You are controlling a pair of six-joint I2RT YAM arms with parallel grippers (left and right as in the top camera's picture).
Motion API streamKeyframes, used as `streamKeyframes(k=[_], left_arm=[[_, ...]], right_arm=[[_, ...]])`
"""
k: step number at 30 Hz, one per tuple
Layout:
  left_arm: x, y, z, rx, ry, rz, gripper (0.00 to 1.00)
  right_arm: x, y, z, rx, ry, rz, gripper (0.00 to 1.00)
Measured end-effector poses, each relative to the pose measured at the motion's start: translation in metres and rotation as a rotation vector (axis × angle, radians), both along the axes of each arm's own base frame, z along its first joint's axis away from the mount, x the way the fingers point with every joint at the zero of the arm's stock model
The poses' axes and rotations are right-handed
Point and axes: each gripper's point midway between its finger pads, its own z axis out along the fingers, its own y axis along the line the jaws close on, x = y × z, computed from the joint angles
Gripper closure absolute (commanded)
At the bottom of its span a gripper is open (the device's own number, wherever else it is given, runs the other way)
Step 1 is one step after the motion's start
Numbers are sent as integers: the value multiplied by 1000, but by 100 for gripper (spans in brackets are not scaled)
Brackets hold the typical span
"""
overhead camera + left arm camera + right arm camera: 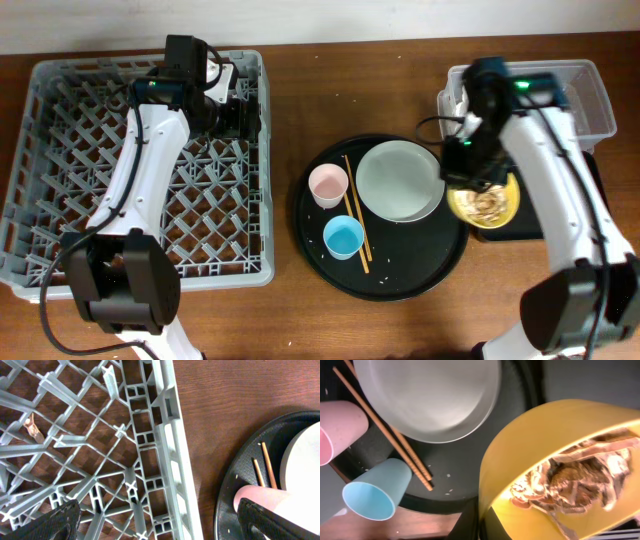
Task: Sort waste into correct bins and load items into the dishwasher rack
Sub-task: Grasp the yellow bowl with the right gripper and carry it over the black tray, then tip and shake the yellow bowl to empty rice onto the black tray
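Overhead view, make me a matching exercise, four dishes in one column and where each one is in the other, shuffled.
Things:
1. pink cup
2. blue cup
3. yellow bowl
4. plate

Places:
A. gripped at the rim by the right claw, scraps inside
B. on the round black tray, right of the chopsticks
C. on that tray, lowest of the dishes in this view
D. on that tray, by its left rim, beside the plate

Pairs: 1-D, 2-C, 3-A, 4-B

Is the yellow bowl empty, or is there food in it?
Not empty: the bowl holds brown and white scraps, visible in the right wrist view.
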Motion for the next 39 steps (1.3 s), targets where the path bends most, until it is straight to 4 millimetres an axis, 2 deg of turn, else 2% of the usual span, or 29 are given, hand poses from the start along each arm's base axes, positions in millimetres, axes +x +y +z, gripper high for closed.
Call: streamKeyframes(k=[1, 2, 5, 10, 12, 14, 15, 19, 21, 27, 30, 32, 33, 36, 39], left_arm=[[0, 0, 0, 0, 0, 0, 1], [0, 0, 0, 0, 0, 0, 1], [0, 0, 0, 2, -1, 1, 1], [0, 1, 0, 3, 0, 1, 1], [0, 1, 0, 3, 0, 1, 1], [0, 1, 0, 3, -1, 1, 1], [0, 1, 0, 3, -1, 1, 1], [0, 0, 0, 2, 0, 1, 1], [0, 1, 0, 3, 0, 1, 1], [0, 1, 0, 3, 0, 1, 1], [0, 1, 0, 3, 0, 1, 1], [0, 1, 0, 3, 0, 1, 1], [0, 0, 0, 2, -1, 1, 1], [0, 1, 0, 3, -1, 1, 1], [0, 1, 0, 3, -1, 1, 1]], right_arm=[[4, -17, 5, 3, -34, -18, 96], [19, -34, 8, 54, -102, -24, 96], [31, -82, 15, 172, -204, -90, 96], [34, -121, 38, 390, -410, -76, 96], [35, -129, 48, 478, -517, -34, 96], [33, -135, 45, 576, -627, 15, 96], [34, -141, 39, 601, -676, 34, 96], [37, -163, -7, 679, -828, 6, 96], [40, -166, -15, 734, -881, -14, 95], [45, -163, 2, 805, -965, -15, 93], [45, -166, 6, 855, -947, -89, 93], [42, -175, 9, 880, -941, -158, 92], [38, -186, 12, 916, -926, -250, 92], [29, -205, 19, 961, -937, -364, 92], [25, -213, 18, 958, -937, -400, 76]])
